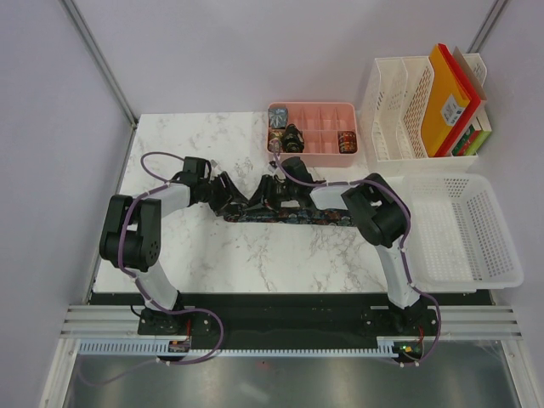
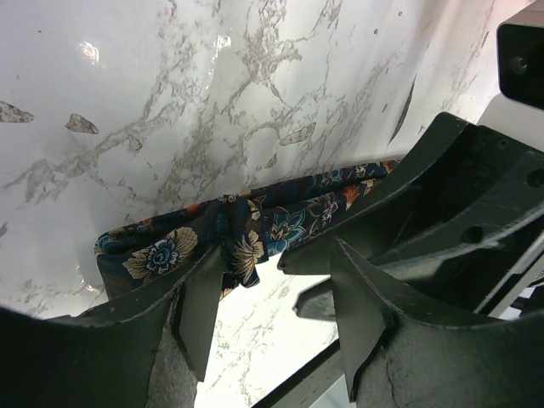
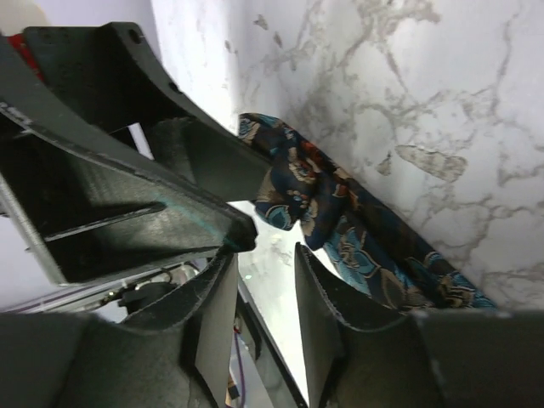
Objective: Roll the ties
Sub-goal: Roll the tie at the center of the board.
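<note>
A dark blue tie with a flower pattern (image 1: 297, 218) lies as a strip across the middle of the marble table (image 1: 187, 246). My left gripper (image 1: 240, 202) and my right gripper (image 1: 270, 194) face each other over its left part. In the left wrist view the left gripper (image 2: 279, 255) is open, nothing between its fingers, and the tie's bunched end (image 2: 246, 234) lies just past the fingertips. In the right wrist view the right gripper (image 3: 265, 255) is open too, with the folded tie (image 3: 357, 229) beside its right finger (image 3: 319, 314). Four rolled ties (image 1: 293, 136) (image 1: 347, 142) sit in the pink tray (image 1: 316, 107).
The pink compartment tray stands at the table's back edge. To its right is a white file rack (image 1: 399, 119) holding an orange book (image 1: 450, 98). A white mesh basket (image 1: 463, 229) stands off the table's right side. In each wrist view the other gripper's black body (image 2: 459, 195) (image 3: 110, 170) is close.
</note>
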Controlling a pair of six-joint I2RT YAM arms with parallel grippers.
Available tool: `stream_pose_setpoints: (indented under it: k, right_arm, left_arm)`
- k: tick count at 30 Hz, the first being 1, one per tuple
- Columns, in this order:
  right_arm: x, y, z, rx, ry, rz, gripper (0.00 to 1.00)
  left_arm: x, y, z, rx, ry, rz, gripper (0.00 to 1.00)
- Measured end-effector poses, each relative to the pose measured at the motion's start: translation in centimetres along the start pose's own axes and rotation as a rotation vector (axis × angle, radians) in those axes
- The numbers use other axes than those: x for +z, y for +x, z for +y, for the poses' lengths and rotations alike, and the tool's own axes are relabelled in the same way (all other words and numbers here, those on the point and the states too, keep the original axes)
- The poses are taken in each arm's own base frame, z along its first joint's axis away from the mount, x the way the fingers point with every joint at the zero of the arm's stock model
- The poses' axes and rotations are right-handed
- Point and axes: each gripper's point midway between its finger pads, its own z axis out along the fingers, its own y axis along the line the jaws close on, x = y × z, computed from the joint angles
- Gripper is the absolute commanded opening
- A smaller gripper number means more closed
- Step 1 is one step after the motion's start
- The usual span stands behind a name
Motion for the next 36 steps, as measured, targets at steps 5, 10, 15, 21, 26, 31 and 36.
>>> stream_pose_setpoints:
  k: [5,10,15,21,26,31,36]
  right_arm:
    - [0.0,-0.1,0.9,0.047,-0.053,-0.017,0.47]
    - [0.1,-0.1,1.2,0.084,-0.069,-0.023,0.47]
    - [0.4,0.0,1.3,0.1,-0.087,-0.028,0.46]
    - [0.4,1.0,-0.2,0.147,-0.076,-0.024,0.45]
    - [0.5,1.1,-0.5,0.152,-0.071,-0.024,0.45]
    - [0.7,1.2,-0.9,0.16,-0.065,-0.024,0.45]
    - [0.8,1.2,-1.3,0.17,-0.059,-0.021,0.45]
  left_arm:
    - [0.0,-0.1,0.0,0.002,0.002,-0.006,0.64]
    - [0.0,-0.3,0.0,0.003,0.005,-0.013,0.63]
    - [0.0,-0.3,0.4,0.0,-0.002,-0.018,0.47]
    - [0.1,0.2,1.3,-0.017,-0.026,-0.008,0.23]
    - [0.0,0.7,1.7,-0.021,-0.033,0.002,0.02]
    - [-0.2,0.9,1.7,-0.008,-0.027,0.004,0.03]
    - [-0.2,1.0,1.6,0.008,-0.015,0.008,0.02]
